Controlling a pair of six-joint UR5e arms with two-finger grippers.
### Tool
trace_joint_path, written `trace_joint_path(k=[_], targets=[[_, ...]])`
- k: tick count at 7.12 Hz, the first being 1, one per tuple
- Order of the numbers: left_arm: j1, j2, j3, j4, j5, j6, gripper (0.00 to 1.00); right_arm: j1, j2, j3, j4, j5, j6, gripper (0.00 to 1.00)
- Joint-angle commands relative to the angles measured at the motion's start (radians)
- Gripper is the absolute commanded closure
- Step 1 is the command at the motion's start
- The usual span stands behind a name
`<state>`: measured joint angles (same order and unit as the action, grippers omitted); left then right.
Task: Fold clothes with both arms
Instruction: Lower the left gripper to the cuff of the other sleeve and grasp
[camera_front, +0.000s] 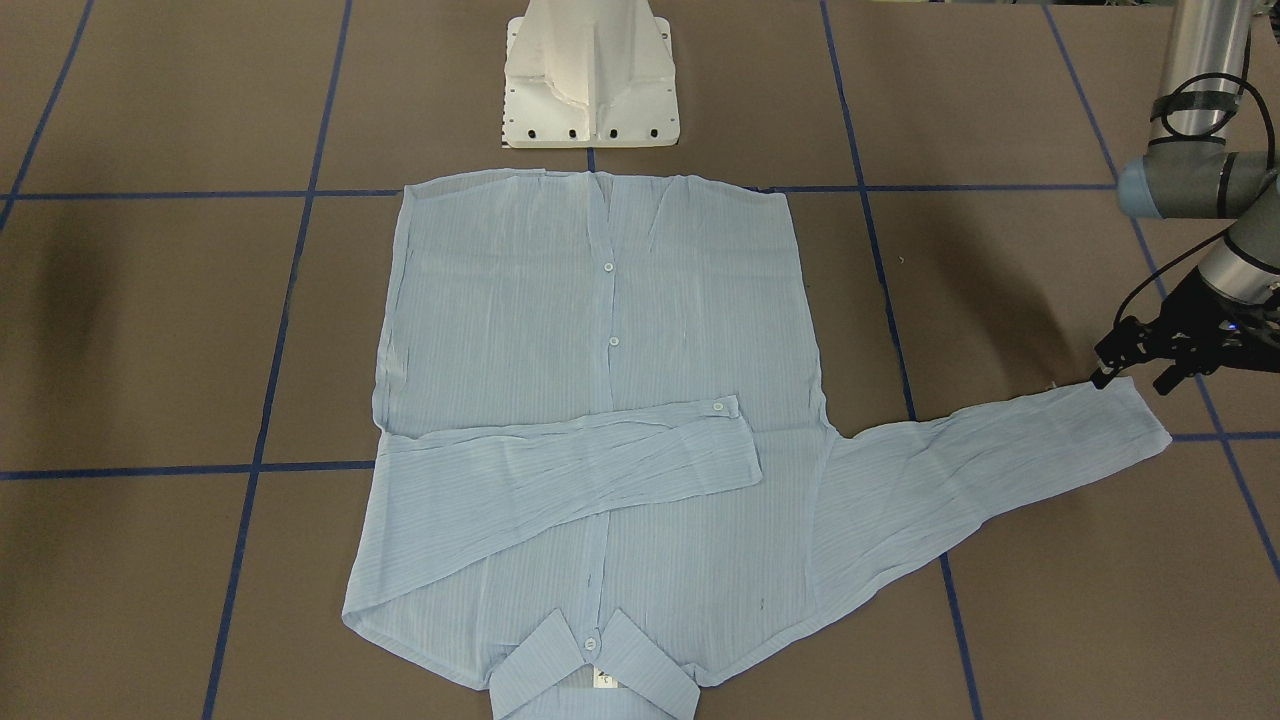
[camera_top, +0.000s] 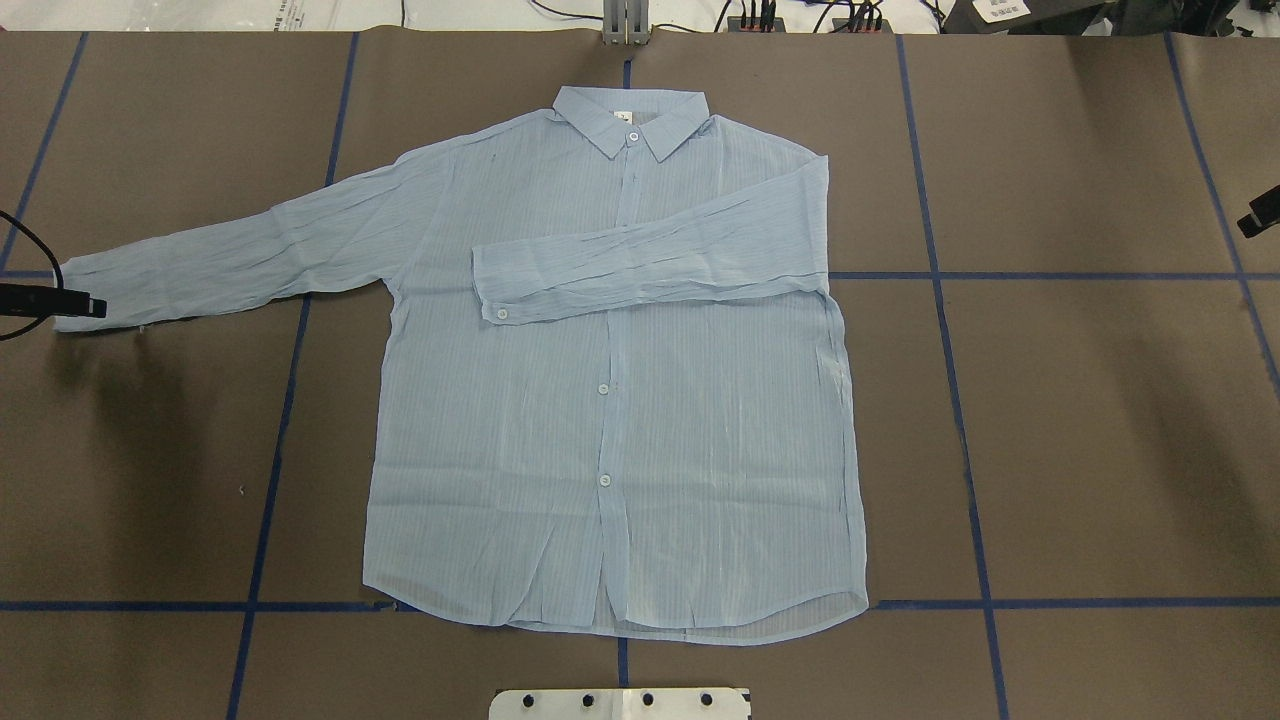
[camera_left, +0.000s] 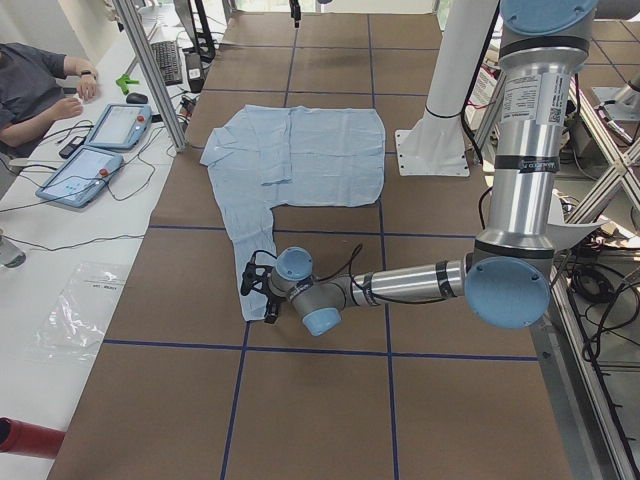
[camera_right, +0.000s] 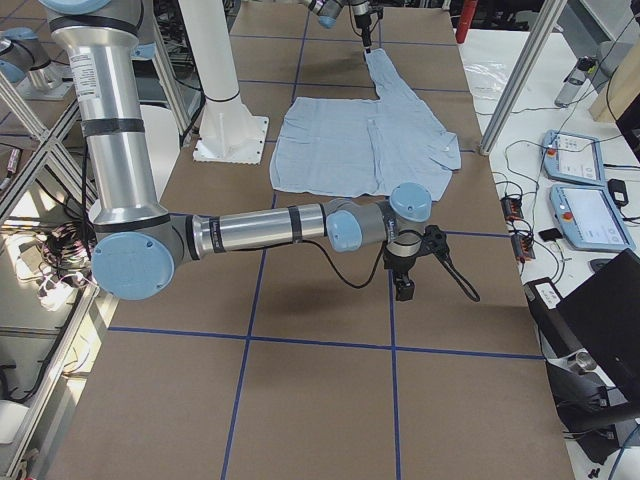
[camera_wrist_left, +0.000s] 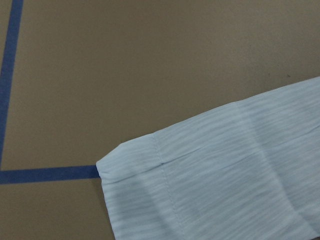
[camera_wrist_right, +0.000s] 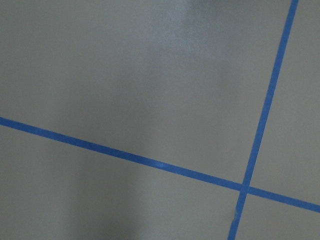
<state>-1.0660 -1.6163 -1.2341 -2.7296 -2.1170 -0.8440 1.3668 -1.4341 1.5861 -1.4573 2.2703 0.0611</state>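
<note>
Start at the left gripper (camera_front: 1133, 378): fingers parted, holding nothing, poised right at the cuff (camera_wrist_left: 132, 185) of the outstretched sleeve (camera_top: 250, 255). Cannot tell whether touching the cloth or a shade above it. Placed there, most likely, to pinch that cuff and carry the sleeve across the chest.

Moving rightward from that gripper, find the shirt (camera_top: 610, 420) flat on the table (camera_top: 1100, 420), buttoned front up, collar (camera_top: 630, 125) on the side away from the robot. Note the other sleeve (camera_top: 650, 265) already laid across the front, so about half the sleeve work done.

Further right, well clear of the shirt, meet the right gripper (camera_right: 394, 279): spread, empty, parked over bare table, presumably out of the way on purpose.
</note>
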Motion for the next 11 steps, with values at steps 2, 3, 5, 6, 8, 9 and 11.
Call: trace_joint_path(k=[2,3,5,6,8,9,11], targets=[[0.015,0.001,0.008,-0.002,0.003,-0.006,0.14,0.0,0.001,0.0,0.0,0.0,-0.001,0.0],[0.015,0.001,0.008,-0.002,0.003,-0.006,0.18,0.0,0.001,-0.001,0.0,0.0,-0.001,0.0],[0.017,0.003,0.008,-0.002,0.005,-0.006,0.48,0.0,0.001,0.0,0.0,0.0,0.0,0.0],[0.015,0.003,0.005,-0.002,0.003,-0.006,0.84,0.0,0.001,0.0,0.0,0.002,0.0,0.0],[0.015,0.01,-0.001,-0.002,0.003,0.008,1.0,-0.002,0.001,0.0,0.0,0.002,0.0,0.0],[0.012,0.015,-0.033,0.001,-0.006,0.014,1.0,0.0,0.001,0.0,0.0,0.002,0.002,0.0],[0.003,0.018,-0.181,0.017,-0.02,0.016,1.0,0.0,0.001,-0.001,0.0,0.011,0.002,0.0]])
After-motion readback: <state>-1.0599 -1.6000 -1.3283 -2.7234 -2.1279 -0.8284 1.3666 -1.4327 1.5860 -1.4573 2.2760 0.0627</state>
